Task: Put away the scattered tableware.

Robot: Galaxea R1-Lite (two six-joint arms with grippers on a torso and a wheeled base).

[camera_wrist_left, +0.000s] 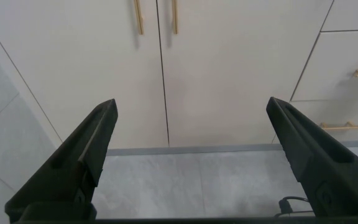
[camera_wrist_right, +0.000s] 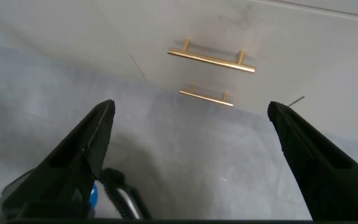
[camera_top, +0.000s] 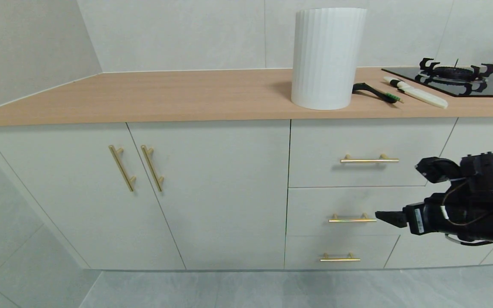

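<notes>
On the wooden counter (camera_top: 165,96) stands a tall white ribbed container (camera_top: 327,57). To its right lie a black-handled utensil with a green tip (camera_top: 375,92) and a white knife (camera_top: 415,91). My right gripper (camera_top: 405,190) hangs open below counter level, in front of the drawers, beside the middle drawer handle (camera_top: 352,220). In the right wrist view the right gripper (camera_wrist_right: 191,106) is empty, with two gold drawer handles (camera_wrist_right: 211,57) beyond it. My left gripper (camera_wrist_left: 192,106) is open and empty, facing the cabinet doors (camera_wrist_left: 229,68) and the floor.
A black hob with pan supports (camera_top: 456,77) sits at the counter's far right. Below are two cabinet doors with gold handles (camera_top: 137,167) and three drawers; the middle drawer handle (camera_top: 369,160) is near the right arm. Grey tiled floor (camera_top: 229,291) lies in front.
</notes>
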